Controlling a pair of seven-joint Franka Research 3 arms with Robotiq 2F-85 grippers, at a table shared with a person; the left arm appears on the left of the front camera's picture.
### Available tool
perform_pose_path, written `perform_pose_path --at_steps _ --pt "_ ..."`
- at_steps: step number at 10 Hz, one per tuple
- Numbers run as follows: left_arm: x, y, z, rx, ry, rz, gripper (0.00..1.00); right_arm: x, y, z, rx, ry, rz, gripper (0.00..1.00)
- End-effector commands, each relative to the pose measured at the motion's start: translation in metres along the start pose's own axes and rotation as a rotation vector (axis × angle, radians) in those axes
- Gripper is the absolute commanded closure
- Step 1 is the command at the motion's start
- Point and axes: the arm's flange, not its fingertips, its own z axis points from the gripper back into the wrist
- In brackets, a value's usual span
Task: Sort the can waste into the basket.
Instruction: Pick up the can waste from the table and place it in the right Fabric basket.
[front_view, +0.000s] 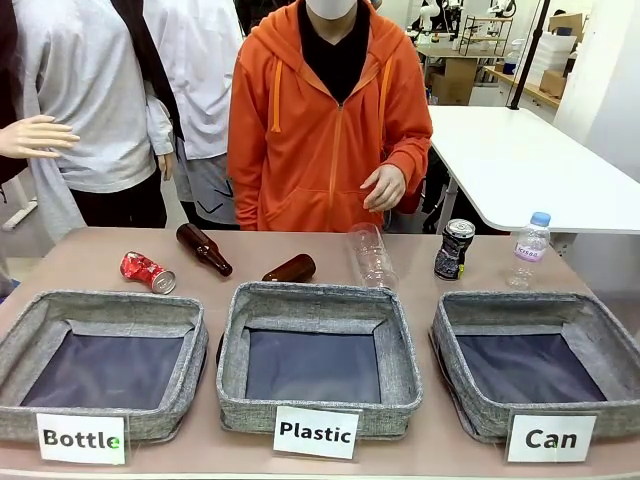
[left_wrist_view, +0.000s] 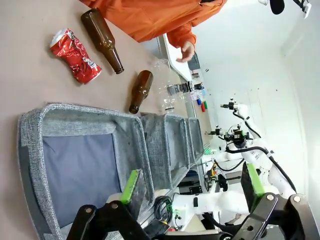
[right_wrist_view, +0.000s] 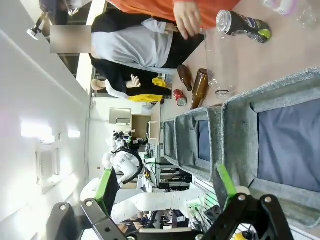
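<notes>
While both cans sit out on the table (front_view: 90, 250), all three bins have bare dark lining. Crushed red can (front_view: 147, 271) lies on its side at the far left, just behind the back rim of the "Bottle" bin (front_view: 100, 300) and near a brown glass bottle (front_view: 204, 248) lying beside it. Black can (front_view: 454, 249) stands upright (silver top up) behind the far left corner of the "Can" basket (front_view: 520, 298), near it but not touching. It is between a clear plastic bottle (front_view: 371, 257) lying flat and a small upright water bottle (front_view: 529, 247) with a blue cap. A second brown bottle (front_view: 290, 268) lies behind the "Plastic" bin (front_view: 318, 292), close to its back rim. White "Can" label (front_view: 551, 438) is on the front of the right-hand basket.

Person in an orange hoodie stands at the far side, one hand (front_view: 384, 187) hanging loose above the table, touching nothing.

Left gripper (left_wrist_view: 192, 172) has its fingers spread wide with nothing between them; it hangs over the near side of the "Bottle" bin, red can and both brown bottles farther off. Right gripper (right_wrist_view: 164, 172) is likewise spread and holds nothing; it hangs by the near side of the "Can" basket, black can beyond the basket's far wall.
</notes>
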Motion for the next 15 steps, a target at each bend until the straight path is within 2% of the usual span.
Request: perform_pose_path --at_steps 1,2,3,4,6,7,8,9,11,12,13,14,15 --pt "-0.001 0.0 0.0 -0.005 0.014 -0.028 0.0 0.0 0.001 0.002 0.004 0.006 0.033 0.0" --pt "0.0 0.0 0.0 0.0 0.0 0.0 0.0 0.0 0.001 0.002 0.004 0.006 0.033 0.0" --pt "-0.001 -0.019 -0.014 0.16 0.041 -0.086 0.0 0.0 0.001 0.002 0.004 0.006 0.033 0.0" --pt "0.009 -0.034 -0.029 0.315 0.086 -0.105 0.0 0.0 0.001 0.002 0.004 0.006 0.033 0.0" --pt "0.029 -0.061 -0.082 0.659 0.255 -0.212 0.0 0.0 0.001 0.002 0.004 0.006 0.033 0.0" --pt "0.035 -0.067 -0.104 0.81 0.26 -0.264 0.0 0.0 0.001 0.002 0.004 0.006 0.033 0.0" --pt "0.036 -0.07 -0.128 0.892 0.36 -0.329 0.0 0.0 0.001 0.002 0.004 0.006 0.033 0.0" --pt "0.035 -0.071 -0.15 0.96 0.396 -0.371 0.0 0.0 0.001 0.002 0.004 0.006 0.033 0.0" --pt "0.034 -0.072 -0.199 1.133 0.355 -0.534 0.0 0.0 0.001 0.002 0.004 0.006 0.033 0.0" --pt "0.041 -0.078 -0.219 1.102 0.247 -0.593 0.0 0.0 0.001 0.002 0.004 0.006 0.033 0.0" --pt "0.047 -0.09 -0.221 1.031 0.174 -0.471 0.0 0.0 0.001 0.002 0.004 0.006 0.033 0.0" --pt "0.029 -0.078 -0.21 1.079 0.345 -0.557 0.0 0.0 0.001 0.002 0.004 0.006 0.033 0.0" --pt "0.029 -0.078 -0.21 1.079 0.345 -0.557 0.0 0.0 0.001 0.002 0.004 0.006 0.033 0.0"
